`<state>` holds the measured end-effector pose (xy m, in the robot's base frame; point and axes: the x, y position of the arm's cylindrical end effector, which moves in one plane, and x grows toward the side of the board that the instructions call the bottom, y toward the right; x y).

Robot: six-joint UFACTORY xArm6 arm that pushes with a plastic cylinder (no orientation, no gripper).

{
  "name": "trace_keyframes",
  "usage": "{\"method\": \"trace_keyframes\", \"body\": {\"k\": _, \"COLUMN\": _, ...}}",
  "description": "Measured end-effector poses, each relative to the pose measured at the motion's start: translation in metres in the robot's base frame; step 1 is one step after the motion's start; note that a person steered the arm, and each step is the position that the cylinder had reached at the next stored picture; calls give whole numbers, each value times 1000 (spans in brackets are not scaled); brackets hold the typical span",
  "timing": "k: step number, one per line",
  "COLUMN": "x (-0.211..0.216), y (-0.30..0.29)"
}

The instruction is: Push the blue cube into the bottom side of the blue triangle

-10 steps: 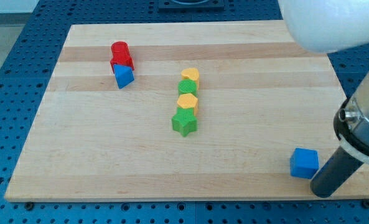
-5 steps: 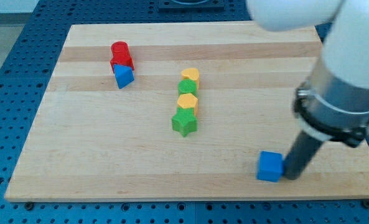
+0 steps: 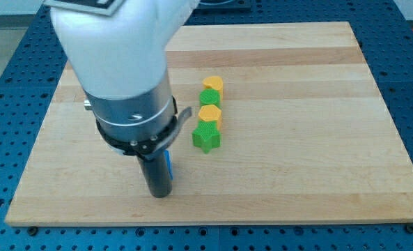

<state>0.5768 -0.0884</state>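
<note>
On the wooden worktop (image 3: 297, 139) I see no containers. Up and to the view's right of my tip (image 3: 161, 194) stands a touching column of four blocks: a yellow heart (image 3: 212, 86), a green block (image 3: 209, 98), a yellow block (image 3: 209, 115) and a green star (image 3: 206, 137). My arm's bulky body (image 3: 126, 77) hides the worktop's upper-left part, so I cannot see the blue triangle. I have no jaws, only the rod; a sliver of the blue cube (image 3: 168, 164) shows against the rod's right side, just above my tip.

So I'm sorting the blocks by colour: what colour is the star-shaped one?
Green: the star block sits at the bottom of the centre column in the camera view.
</note>
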Motion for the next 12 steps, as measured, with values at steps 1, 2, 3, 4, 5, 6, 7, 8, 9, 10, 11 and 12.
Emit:
{"method": "trace_keyframes", "body": {"k": 1, "x": -10, "y": -5}}
{"method": "trace_keyframes", "body": {"k": 2, "x": 6, "y": 1}}
{"method": "trace_keyframes", "body": {"k": 3, "x": 12, "y": 29}}
{"method": "trace_keyframes", "body": {"k": 4, "x": -13, "y": 45}}
{"method": "trace_keyframes", "body": {"k": 5, "x": -36, "y": 40}}
{"method": "trace_keyframes", "body": {"k": 6, "x": -43, "y": 1}}
{"method": "trace_keyframes", "body": {"k": 7, "x": -43, "y": -43}}
{"method": "trace_keyframes", "body": {"k": 8, "x": -35, "y": -44}}
{"method": "trace_keyframes", "body": {"k": 9, "x": -28, "y": -56}}
{"method": "trace_keyframes", "body": {"k": 10, "x": -40, "y": -69}}
{"method": "trace_keyframes", "body": {"k": 11, "x": -77, "y": -68}}
{"method": "trace_keyframes", "body": {"k": 12, "x": -75, "y": -67}}
